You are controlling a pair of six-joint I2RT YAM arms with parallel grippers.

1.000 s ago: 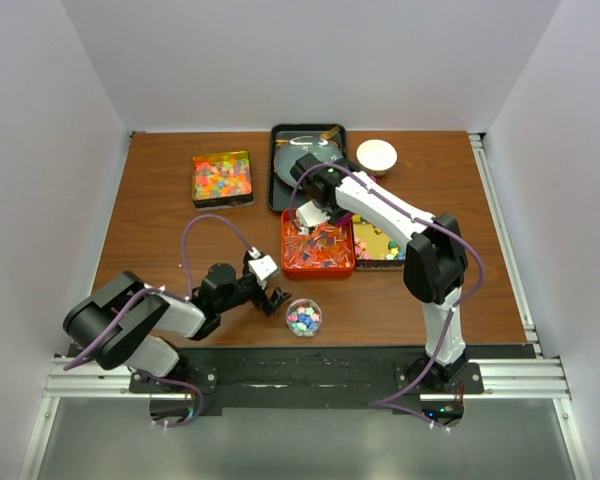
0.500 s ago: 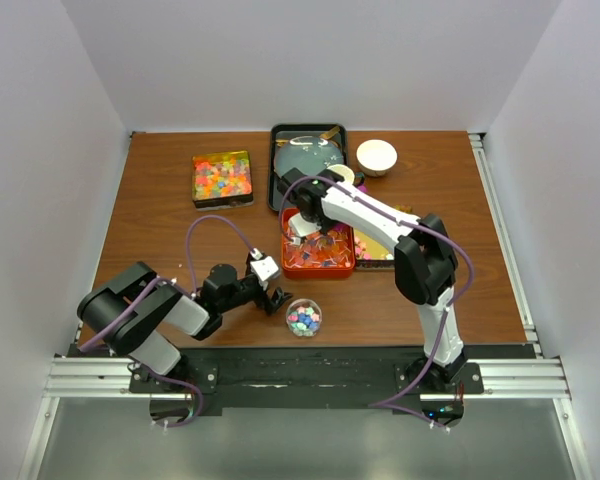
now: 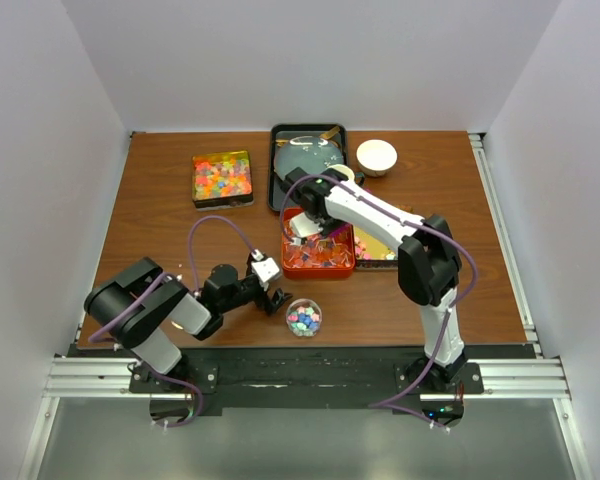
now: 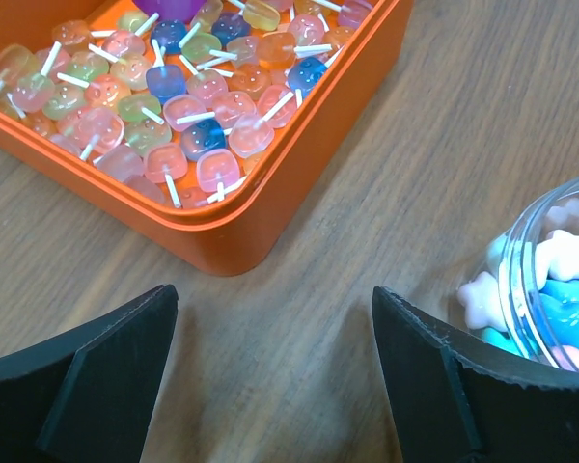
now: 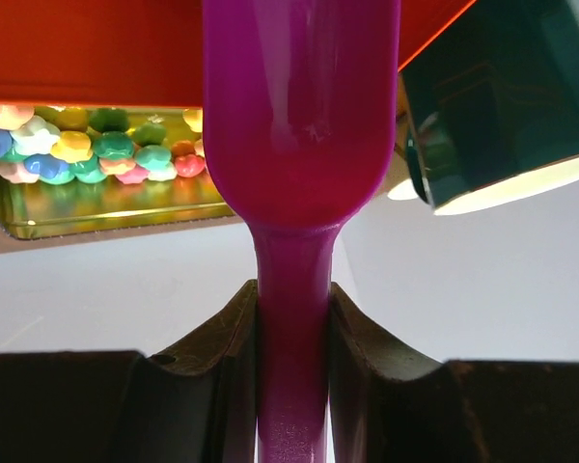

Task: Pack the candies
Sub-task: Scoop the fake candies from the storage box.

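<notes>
Table (image 3: pixel 160 240): brown wood, arms mounted at its near edge.
Lollipops: unwrapped, on white sticks, in pink, blue, green and orange, filling the orange tin (image 3: pixel 292 268) at the middle of the table.
Pastel candies (image 5: pixel 77 149): green, yellow, blue and pink lumps in a gold tin (image 3: pixel 378 258) just right of the orange tin.
Gummies (image 3: pixel 222 177): orange, red and yellow, in a square box toward the far-left corner.
Star candies (image 4: pixel 565 280): white, blue and pink, in a clear round jar (image 3: pixel 303 317) near the middle of the near edge.
Purple scoop (image 5: pixel 299 145): handle clamped in the right gripper, bowl reaching into the orange tin among the lollipops.
Right gripper (image 5: pixel 294 313): over the orange tin, fingers closed tight on the scoop handle.
Left gripper (image 4: pixel 273 299): low over the table between the orange tin's near corner and the jar, fingers spread wide, holding nothing.
Dark tray (image 3: pixel 276 165): middle of the far edge.
White bowl (image 3: pixel 376 156): just right of the dark tray.
</notes>
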